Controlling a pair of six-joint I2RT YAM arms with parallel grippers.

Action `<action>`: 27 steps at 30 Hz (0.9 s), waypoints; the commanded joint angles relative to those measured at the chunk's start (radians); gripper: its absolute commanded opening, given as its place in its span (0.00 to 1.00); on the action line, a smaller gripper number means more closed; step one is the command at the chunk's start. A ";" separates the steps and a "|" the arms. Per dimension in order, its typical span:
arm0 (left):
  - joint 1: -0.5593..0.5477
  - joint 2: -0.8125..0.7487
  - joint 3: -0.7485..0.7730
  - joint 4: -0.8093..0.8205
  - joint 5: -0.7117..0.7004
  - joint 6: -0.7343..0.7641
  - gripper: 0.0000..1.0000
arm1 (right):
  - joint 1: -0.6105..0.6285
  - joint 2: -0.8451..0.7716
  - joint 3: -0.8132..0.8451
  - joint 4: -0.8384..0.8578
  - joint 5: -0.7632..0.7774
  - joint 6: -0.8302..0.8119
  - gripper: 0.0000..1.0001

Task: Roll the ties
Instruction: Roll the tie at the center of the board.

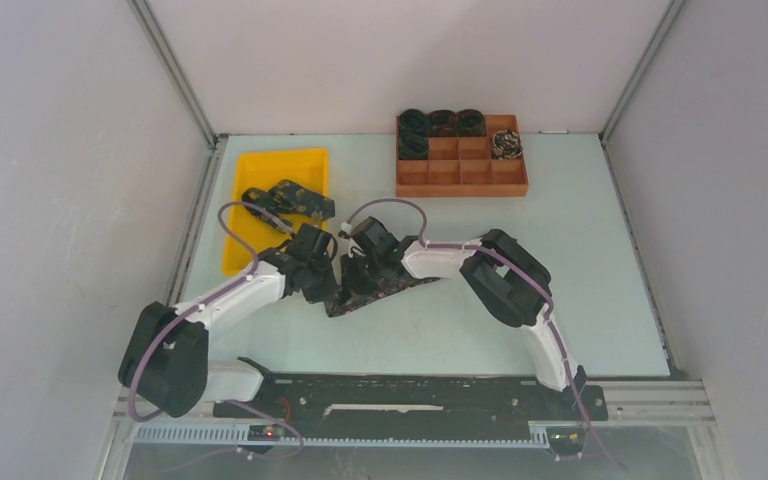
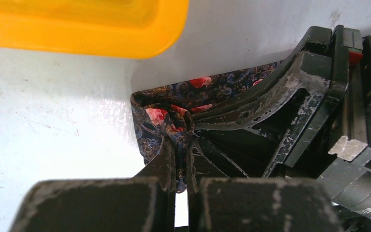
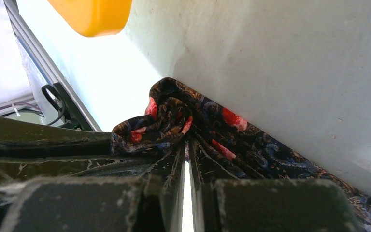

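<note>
A dark paisley tie with red flowers point(image 1: 385, 292) lies on the table between the two arms, one end bunched into a small fold point(image 2: 171, 116). My left gripper point(image 2: 179, 141) is shut on that fold, fabric pinched between its tips. From the other side my right gripper point(image 3: 187, 140) is shut on the same bunched end point(image 3: 164, 121), and the rest of the tie point(image 3: 256, 150) trails off to the right. In the top view the left gripper point(image 1: 328, 284) and right gripper point(image 1: 358, 276) meet over the tie. More ties point(image 1: 295, 198) lie in the yellow tray.
The yellow tray point(image 1: 260, 160) sits at the back left, close to both grippers. A wooden compartment box point(image 1: 460, 188) at the back holds several dark rolled coils point(image 1: 440, 122) and one paler coil point(image 1: 506, 145). The right gripper's finger point(image 2: 280, 92) crowds the left wrist view.
</note>
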 commanded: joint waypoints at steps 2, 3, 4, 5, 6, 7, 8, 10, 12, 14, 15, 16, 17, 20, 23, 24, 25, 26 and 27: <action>-0.028 0.046 0.057 -0.014 -0.038 -0.033 0.00 | -0.014 -0.044 -0.024 0.064 -0.030 0.000 0.10; -0.029 0.054 0.064 -0.021 -0.043 -0.033 0.00 | -0.016 -0.048 -0.029 0.062 -0.031 -0.001 0.10; -0.031 0.061 0.069 -0.025 -0.046 -0.031 0.00 | -0.018 -0.053 -0.033 0.061 -0.031 -0.003 0.10; -0.033 0.067 0.074 -0.031 -0.049 -0.030 0.00 | -0.021 -0.060 -0.039 0.062 -0.031 -0.005 0.10; -0.035 0.075 0.080 -0.034 -0.052 -0.028 0.00 | -0.022 -0.064 -0.046 0.062 -0.030 -0.007 0.09; -0.038 0.082 0.085 -0.038 -0.054 -0.026 0.00 | -0.024 -0.070 -0.050 0.059 -0.028 -0.012 0.09; -0.041 0.090 0.088 -0.042 -0.056 -0.024 0.00 | -0.027 -0.072 -0.052 0.051 -0.027 -0.017 0.09; -0.047 0.099 0.092 -0.044 -0.059 -0.025 0.00 | -0.032 -0.081 -0.058 0.039 -0.024 -0.027 0.09; -0.054 0.107 0.095 -0.044 -0.063 -0.025 0.00 | -0.036 -0.095 -0.073 0.038 -0.024 -0.034 0.09; -0.057 0.114 0.097 -0.044 -0.065 -0.028 0.00 | -0.042 -0.112 -0.087 0.037 -0.023 -0.042 0.09; -0.060 0.118 0.098 -0.044 -0.065 -0.028 0.02 | -0.045 -0.117 -0.090 0.033 -0.024 -0.047 0.09; -0.063 0.121 0.100 -0.044 -0.065 -0.028 0.03 | -0.049 -0.124 -0.092 0.029 -0.023 -0.052 0.09; -0.064 0.124 0.104 -0.044 -0.064 -0.028 0.04 | -0.051 -0.129 -0.095 0.023 -0.023 -0.058 0.09; -0.074 0.133 0.116 -0.045 -0.061 -0.027 0.14 | -0.060 -0.148 -0.101 0.005 -0.020 -0.074 0.09; -0.085 0.144 0.133 -0.051 -0.065 -0.025 0.23 | -0.072 -0.175 -0.118 -0.006 -0.011 -0.084 0.09; -0.089 0.149 0.138 -0.054 -0.065 -0.025 0.27 | -0.077 -0.186 -0.125 -0.009 -0.007 -0.087 0.09; -0.092 0.150 0.143 -0.055 -0.068 -0.025 0.30 | -0.081 -0.195 -0.134 -0.012 -0.003 -0.089 0.09; -0.095 0.155 0.147 -0.057 -0.069 -0.025 0.32 | -0.085 -0.206 -0.142 -0.014 0.000 -0.092 0.09; -0.097 0.157 0.152 -0.057 -0.069 -0.026 0.34 | -0.088 -0.215 -0.151 -0.016 0.001 -0.094 0.09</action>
